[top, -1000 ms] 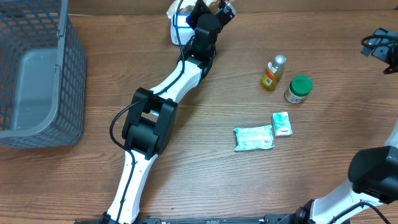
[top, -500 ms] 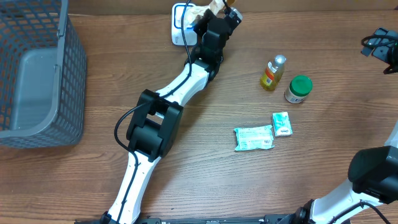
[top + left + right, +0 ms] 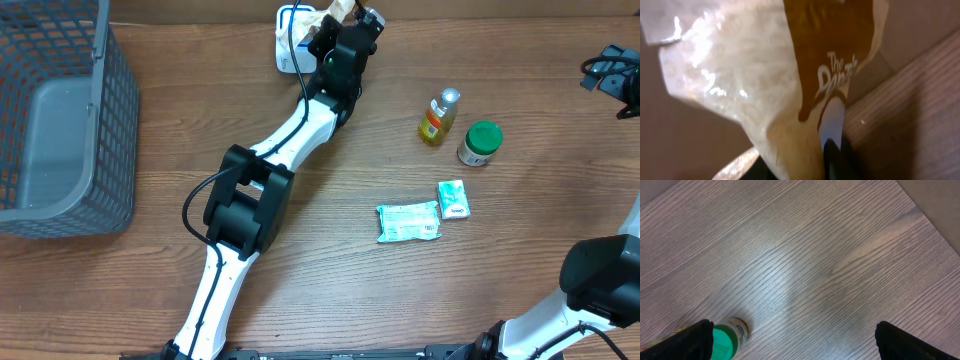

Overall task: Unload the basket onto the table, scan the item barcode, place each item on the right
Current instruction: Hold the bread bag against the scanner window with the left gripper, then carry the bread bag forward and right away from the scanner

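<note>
One packet (image 3: 765, 75), pinched in your left gripper (image 3: 354, 20), hangs beside the white scanner (image 3: 288, 40) at the table's (image 3: 330, 280) far edge — pickup done, scan apparently not yet finished. Your right gripper (image 3: 795, 345) stands wide open, empty, well apart.

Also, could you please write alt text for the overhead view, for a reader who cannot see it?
The left gripper holds a bag at the far edge of the table, beside a white device. A grey basket sits left; a bottle, a jar and two packets lie right, with the open right gripper beyond.
</note>
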